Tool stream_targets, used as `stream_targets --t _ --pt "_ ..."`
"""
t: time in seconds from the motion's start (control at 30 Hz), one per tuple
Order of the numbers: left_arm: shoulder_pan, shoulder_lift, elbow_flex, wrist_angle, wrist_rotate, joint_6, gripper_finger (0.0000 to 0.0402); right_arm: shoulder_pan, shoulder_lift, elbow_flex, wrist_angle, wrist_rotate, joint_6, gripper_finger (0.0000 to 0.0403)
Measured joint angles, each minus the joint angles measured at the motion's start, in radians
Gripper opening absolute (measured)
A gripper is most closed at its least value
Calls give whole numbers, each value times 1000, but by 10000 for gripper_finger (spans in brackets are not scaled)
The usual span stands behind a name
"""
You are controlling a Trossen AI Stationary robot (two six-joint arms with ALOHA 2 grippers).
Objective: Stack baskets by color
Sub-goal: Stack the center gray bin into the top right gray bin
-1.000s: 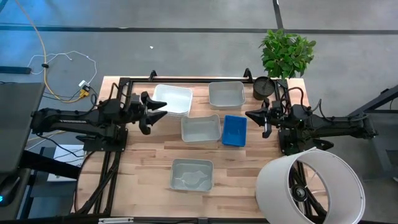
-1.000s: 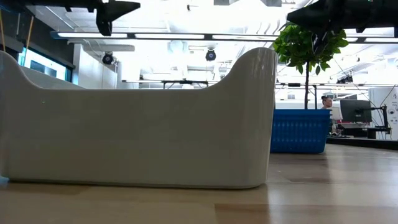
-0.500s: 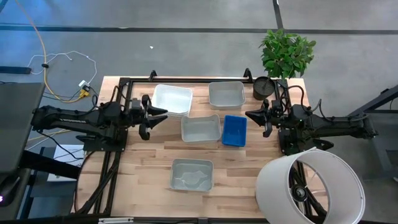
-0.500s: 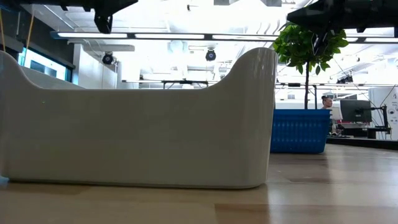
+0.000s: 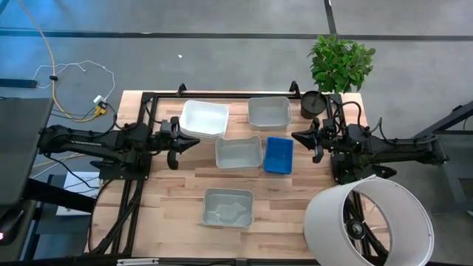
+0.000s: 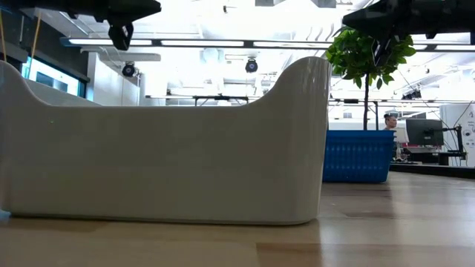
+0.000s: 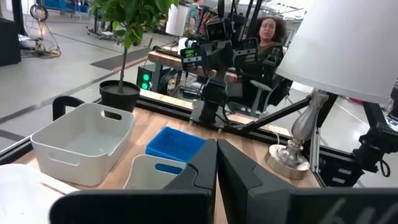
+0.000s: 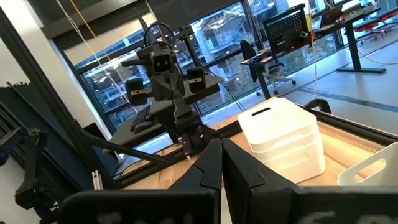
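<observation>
Hovering beside the white baskets (image 5: pixel 205 118), the left gripper (image 5: pixel 194 140) is closed and empty; the right gripper (image 5: pixel 295 136), closed and empty, waits near the blue basket (image 5: pixel 278 154).

On the counter (image 5: pixel 177 199), counted from above:
- White baskets (image 5: pixel 205 118): one stack, far-left; number of layers cannot be told.
- Grey baskets: three, standing singly (image 5: pixel 269 112), (image 5: pixel 239 153), (image 5: pixel 228 207).
- Blue baskets (image 5: pixel 278 155): one position, layers unclear.
- Lampshade (image 5: pixel 368 222): one.
- Potted plant (image 5: pixel 338 63): one.
</observation>
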Motion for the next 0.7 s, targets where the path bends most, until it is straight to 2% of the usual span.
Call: stream_targets --t 0.23,0.33,0.53,0.7 --pt "0 1 0 34 -8 0 0 0 0 0 0 0 3 2" --pt "0 0 0 59 -14 0 0 0 0 0 0 4 6 20" --pt "0 0 0 87 -18 0 0 0 0 0 0 60 6 120" --pt "0 0 1 106 -29 0 0 0 0 0 -9 57 5 211"
